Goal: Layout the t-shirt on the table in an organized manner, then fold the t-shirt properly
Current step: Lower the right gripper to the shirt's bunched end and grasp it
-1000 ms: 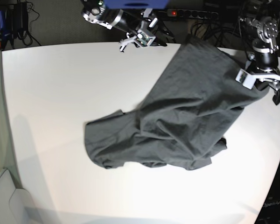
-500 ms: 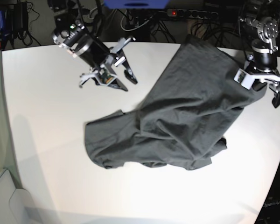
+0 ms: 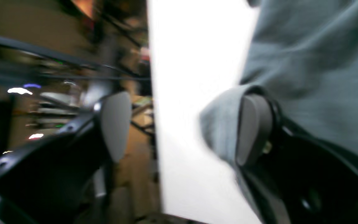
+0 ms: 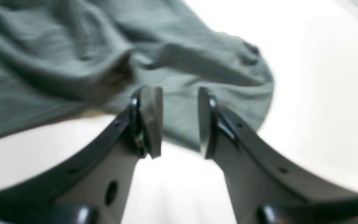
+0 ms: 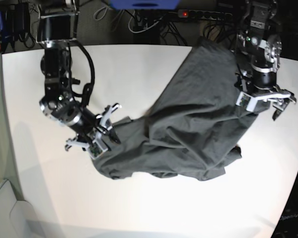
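Right gripper [image 4: 176, 123] jaws parted, over the t-shirt [image 5: 188, 129] edge – left gripper [image 3: 182, 130] wide open, cloth against one pad. Crumpled matt cotton, smooth white table [image 5: 139, 74].

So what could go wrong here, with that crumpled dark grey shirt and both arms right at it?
1. The dark charcoal-grey cotton t-shirt lies bunched and creased; pinching a fold could grab several layers, not one edge.
2. The left gripper is open near the edge of the matt white table, one finger against the cloth; a pull might drag the shirt off.
3. The right gripper, open, could snag the lower corner.
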Motion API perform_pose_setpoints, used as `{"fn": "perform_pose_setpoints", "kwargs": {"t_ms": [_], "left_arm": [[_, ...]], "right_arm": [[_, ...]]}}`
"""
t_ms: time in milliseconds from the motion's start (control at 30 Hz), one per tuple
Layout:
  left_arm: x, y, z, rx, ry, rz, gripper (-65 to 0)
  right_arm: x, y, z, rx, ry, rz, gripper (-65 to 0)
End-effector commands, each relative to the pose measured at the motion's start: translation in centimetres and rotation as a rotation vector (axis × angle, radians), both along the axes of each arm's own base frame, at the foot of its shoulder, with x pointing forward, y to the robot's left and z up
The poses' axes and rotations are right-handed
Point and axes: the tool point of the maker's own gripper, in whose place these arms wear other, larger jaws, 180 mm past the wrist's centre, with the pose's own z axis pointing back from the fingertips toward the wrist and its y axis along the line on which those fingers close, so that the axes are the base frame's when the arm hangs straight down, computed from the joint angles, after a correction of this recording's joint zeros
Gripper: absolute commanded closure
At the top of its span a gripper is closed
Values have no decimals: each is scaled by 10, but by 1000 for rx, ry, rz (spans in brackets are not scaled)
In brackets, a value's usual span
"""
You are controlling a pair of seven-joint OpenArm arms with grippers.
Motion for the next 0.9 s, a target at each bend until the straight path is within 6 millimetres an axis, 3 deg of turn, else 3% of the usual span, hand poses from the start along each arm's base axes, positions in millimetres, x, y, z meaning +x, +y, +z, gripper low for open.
{"fn": "perform_pose_setpoints", "kwargs": {"t_ms": [0,133,267,500,633,800,867], "left_arm": [[2,-3,5,-2,-20,-4,-480],[-10,-25,-21,-49,104,-34,-480],[-23,-13,-38,-17,233,18,-480],[-32,3,-42,49,318,29,-480],[-43,11,-50,116,429,8,-480],[-47,14,-52,151,472,-16,-480],[-44,15,-46,166,463,-26,-480]], "right_arm": [[14,1,16,31,-48,3,-204],[33,-1,17,35,-39,-4,-206],[47,-3,15,41,-26,-11,-206],[67,-4,3,57,28,-20,-204],[72,-3,-21,118,82,-31,-202],[65,-7,-55,159,160,-52,-191],[66,-25,-67,151,177,-105,-154]]}}
